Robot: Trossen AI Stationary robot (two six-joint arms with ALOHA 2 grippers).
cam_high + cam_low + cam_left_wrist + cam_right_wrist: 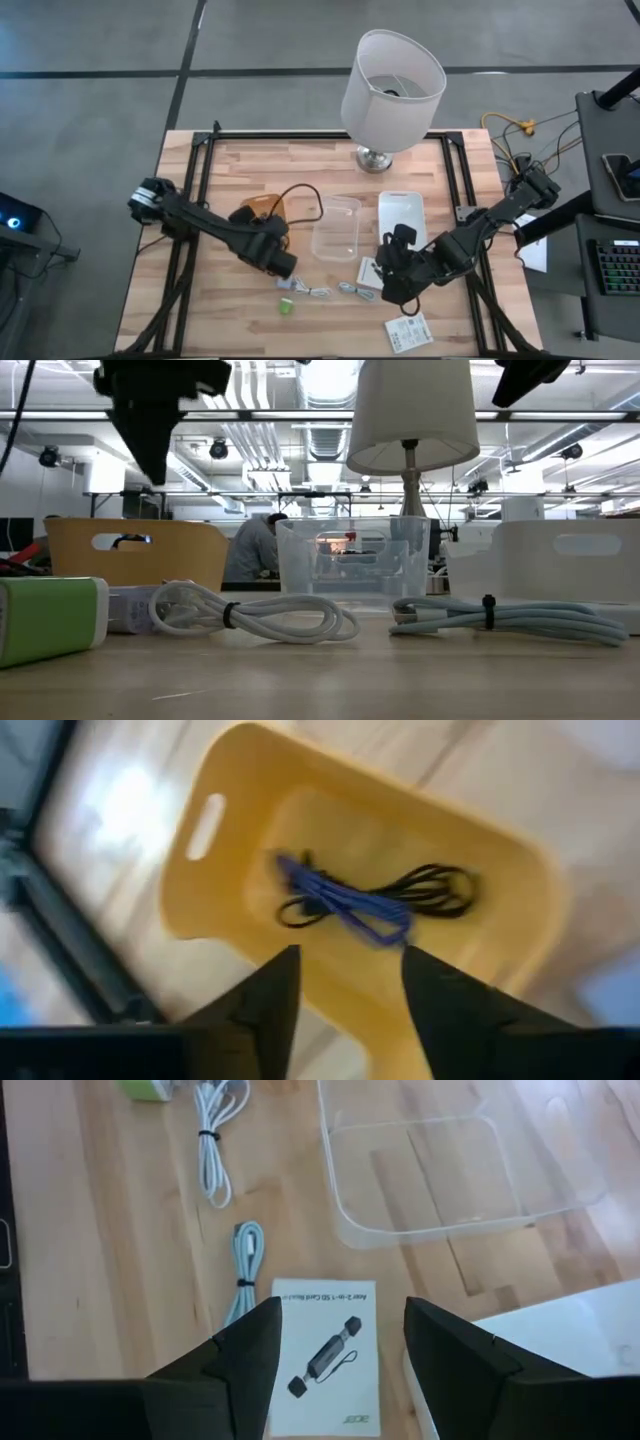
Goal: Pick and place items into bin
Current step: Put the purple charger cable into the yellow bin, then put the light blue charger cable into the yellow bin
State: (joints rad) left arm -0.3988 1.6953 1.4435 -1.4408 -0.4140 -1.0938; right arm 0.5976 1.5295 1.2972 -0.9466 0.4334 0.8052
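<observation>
My left gripper [345, 982] is open and empty, held above a yellow bin [380, 880] in which a purple cable [345, 905] and a black cable [430, 885] lie; in the high view it [266, 240] stands at the bin's near side. My right gripper [340, 1345] is open and empty above a white printed card [325, 1365] that lies flat on the table [372, 270]. A pale-blue cable [245, 1265], a white cable [212, 1140] and a green block [286, 307] lie on the table to the card's left. A second card [408, 330] lies near the front edge.
A clear bin [337, 228] and a white bin [402, 215] stand mid-table beyond the right gripper. A big white lamp [390, 90] stands at the far edge. Black rails [200, 160] run along the table's sides. Bare wood lies at the front left.
</observation>
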